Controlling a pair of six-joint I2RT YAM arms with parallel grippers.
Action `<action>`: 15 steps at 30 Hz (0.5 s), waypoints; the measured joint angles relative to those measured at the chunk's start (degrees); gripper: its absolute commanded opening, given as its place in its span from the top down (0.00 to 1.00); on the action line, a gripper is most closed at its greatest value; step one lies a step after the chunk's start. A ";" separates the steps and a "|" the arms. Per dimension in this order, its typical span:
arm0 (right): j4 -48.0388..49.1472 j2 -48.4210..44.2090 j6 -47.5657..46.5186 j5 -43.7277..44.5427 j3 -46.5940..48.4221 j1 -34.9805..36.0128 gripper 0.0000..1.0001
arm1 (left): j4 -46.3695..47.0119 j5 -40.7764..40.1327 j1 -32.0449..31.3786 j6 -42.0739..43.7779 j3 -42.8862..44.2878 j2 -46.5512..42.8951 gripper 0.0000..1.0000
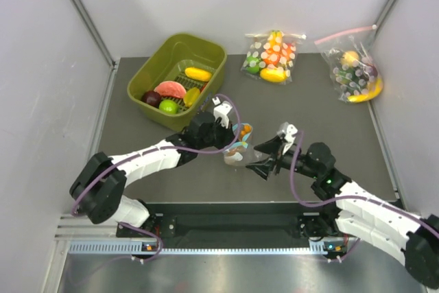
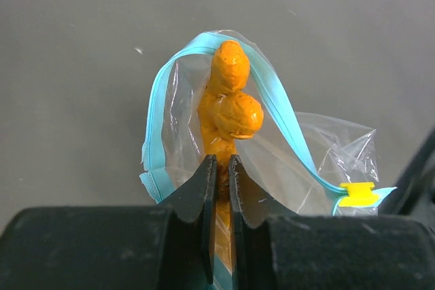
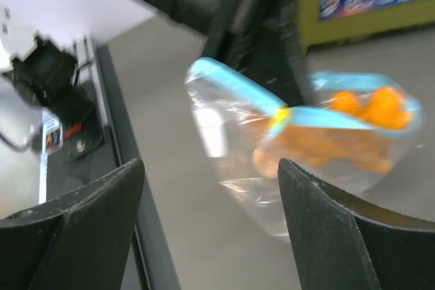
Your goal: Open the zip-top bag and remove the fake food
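The zip-top bag is small and clear, with a light-blue zip strip looped open and a yellow slider. It hangs over mid-table. Orange carrot-like fake food fills it and pokes up through the mouth. My left gripper is shut on the bag's near edge, with no orange piece pinched between the fingers. My right gripper is wide open and empty just right of the bag, its jaws apart from it. No round green fruit shows in the bag.
An olive bin with toy fruit stands at the back left, close behind my left gripper. Two white-dotted bags with pink strips lie at the back middle and back right. The table's front edge is near.
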 measured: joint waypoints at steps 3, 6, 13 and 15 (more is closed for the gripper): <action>0.66 4.94 -1.97 3.34 1.60 5.27 0.21 | -0.83 -3.80 -1.29 0.00 2.27 1.92 1.00; 2.16 9.05 -3.98 6.01 3.32 8.52 0.21 | -1.38 -5.97 -2.21 0.00 4.26 3.74 1.00; 5.29 15.45 -8.17 11.78 5.38 9.99 0.21 | -3.43 -8.26 -3.37 -0.02 5.51 4.90 1.00; 5.51 17.16 -9.27 12.94 6.05 10.03 0.26 | -4.02 -8.66 -3.45 -0.04 5.62 4.90 1.00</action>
